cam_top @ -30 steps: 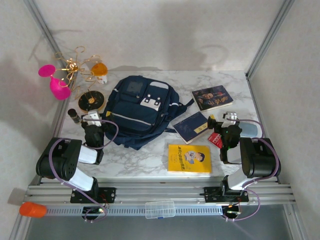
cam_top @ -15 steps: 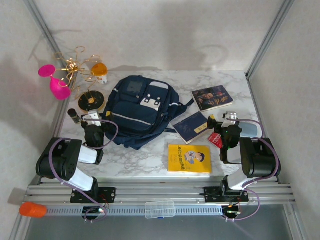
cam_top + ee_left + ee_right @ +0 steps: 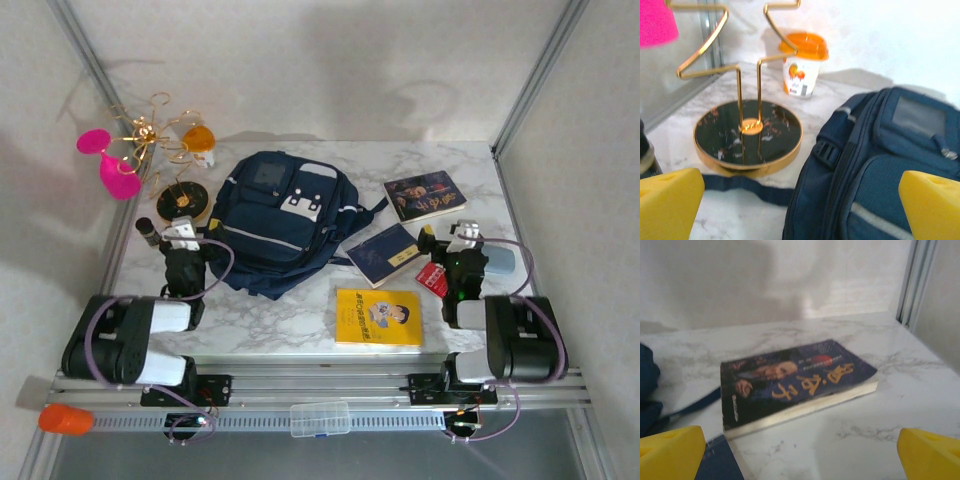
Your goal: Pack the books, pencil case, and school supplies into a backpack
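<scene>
Overhead: a navy backpack (image 3: 285, 225) lies at centre, looking zipped, with three books (image 3: 385, 253) at its 3 to 5 o'clock; unzipping it first, one arm steadying, seems wise. Left wrist: the left gripper (image 3: 800, 202) gapes empty, backpack at 4 o'clock. Right wrist: the right gripper (image 3: 800, 450) gapes empty, a dark book (image 3: 795, 382) at 12 o'clock.

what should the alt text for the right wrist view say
A dark glossy book with pictures lies flat, cover up, on the marble table. The right tool is open and holds nothing, its yellow fingertips at the bottom corners. A corner of the navy book shows at lower left, the backpack at far left.
</scene>
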Motion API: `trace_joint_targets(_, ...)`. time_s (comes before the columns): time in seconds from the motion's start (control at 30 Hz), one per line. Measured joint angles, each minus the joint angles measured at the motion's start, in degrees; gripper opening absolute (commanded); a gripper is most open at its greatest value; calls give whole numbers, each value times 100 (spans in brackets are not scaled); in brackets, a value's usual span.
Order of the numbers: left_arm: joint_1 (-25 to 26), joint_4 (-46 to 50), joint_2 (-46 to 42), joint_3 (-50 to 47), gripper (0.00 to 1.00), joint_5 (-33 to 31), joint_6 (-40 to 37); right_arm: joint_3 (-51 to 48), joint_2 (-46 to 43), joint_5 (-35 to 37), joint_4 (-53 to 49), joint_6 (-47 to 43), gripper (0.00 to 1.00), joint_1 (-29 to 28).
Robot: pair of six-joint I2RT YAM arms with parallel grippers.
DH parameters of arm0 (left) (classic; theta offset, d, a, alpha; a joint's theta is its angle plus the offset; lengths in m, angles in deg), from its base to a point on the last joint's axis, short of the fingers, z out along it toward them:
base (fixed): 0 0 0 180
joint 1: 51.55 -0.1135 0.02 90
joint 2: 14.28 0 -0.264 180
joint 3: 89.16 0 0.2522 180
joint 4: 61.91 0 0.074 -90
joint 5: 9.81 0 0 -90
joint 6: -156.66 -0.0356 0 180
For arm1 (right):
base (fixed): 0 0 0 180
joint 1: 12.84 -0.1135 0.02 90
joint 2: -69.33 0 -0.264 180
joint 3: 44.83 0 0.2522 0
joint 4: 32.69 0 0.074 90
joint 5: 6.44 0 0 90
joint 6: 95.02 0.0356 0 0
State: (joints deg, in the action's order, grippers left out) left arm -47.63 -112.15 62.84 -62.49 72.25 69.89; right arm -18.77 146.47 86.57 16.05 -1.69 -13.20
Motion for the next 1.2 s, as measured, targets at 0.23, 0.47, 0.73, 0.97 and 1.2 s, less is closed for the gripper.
trace_joint_targets(0.23,0,1488,-1829,267,99,103,516,761,-1318,37,-1950,896,99,0)
trace_joint_targets(0.47,-2,2881,-2745,667,99,-363,2074,1537,-1698,39,-4216,2658,99,2)
trace_joint_targets(0.73,20,4706,-2651,1231,99,219,3254,1611,-2039,-1012,-5569,3318,99,-46)
trace_joint_targets(0.97,599,5740,-2590,1346,99,879,3882,2002,-1563,-1547,-5914,3856,99,-1084)
trace_joint_targets(1.2,1672,6398,-2597,1364,99,861,4485,2796,-116,-1567,-5869,4426,92,-2647)
